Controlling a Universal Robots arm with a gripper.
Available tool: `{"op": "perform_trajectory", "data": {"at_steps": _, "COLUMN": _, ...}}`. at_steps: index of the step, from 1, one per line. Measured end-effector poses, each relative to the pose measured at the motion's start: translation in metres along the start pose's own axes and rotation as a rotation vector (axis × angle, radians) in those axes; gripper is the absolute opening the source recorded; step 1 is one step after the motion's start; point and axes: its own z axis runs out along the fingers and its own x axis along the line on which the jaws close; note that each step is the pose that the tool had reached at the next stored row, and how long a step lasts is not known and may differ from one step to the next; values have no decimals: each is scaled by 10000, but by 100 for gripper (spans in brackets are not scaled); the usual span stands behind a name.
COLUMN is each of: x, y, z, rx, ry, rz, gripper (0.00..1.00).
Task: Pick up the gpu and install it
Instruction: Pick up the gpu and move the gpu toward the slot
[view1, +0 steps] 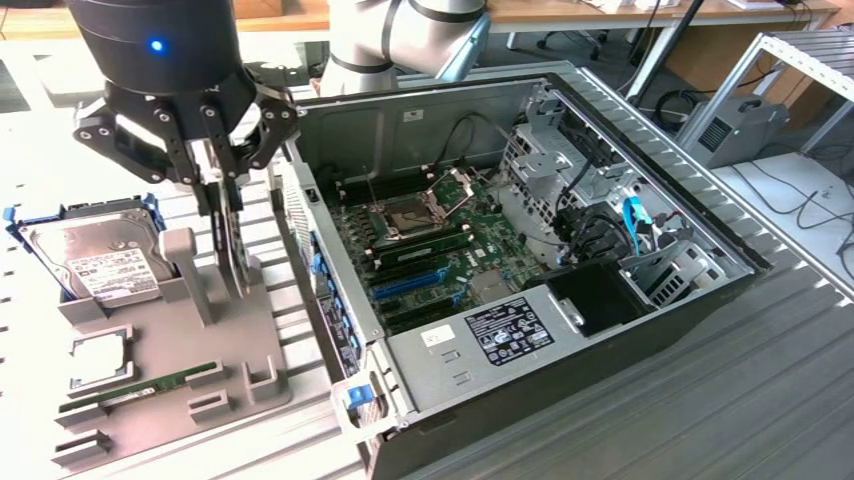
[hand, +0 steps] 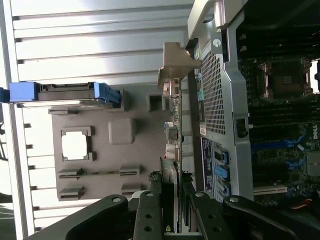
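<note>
Exterior view: gripper (view1: 222, 195) is seen closed narrowly on the gpu (view1: 235, 250), which is held upright and edge-on over the grey fixture (view1: 174, 350), beside the open computer case (view1: 667, 215). Ribbed metal table (view1: 694, 400) noted; desks (view1: 561, 12) behind.

Wrist view: gpu (hand: 173, 125) is pinched in the gripper (hand: 175, 205); its lower edge is possibly still touching the fixture (hand: 100, 150).

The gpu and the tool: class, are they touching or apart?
Touching. The wrist view shows the tool clamped on both faces of the gpu with no gap; the exterior view shows the card upright in its grip.
</note>
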Motion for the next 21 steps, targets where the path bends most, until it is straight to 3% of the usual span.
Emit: {"op": "perform_trajectory", "data": {"at_steps": 21, "x": -4, "y": 5, "z": -124, "rx": -1, "ry": -1, "rz": 1, "gripper": 27}}
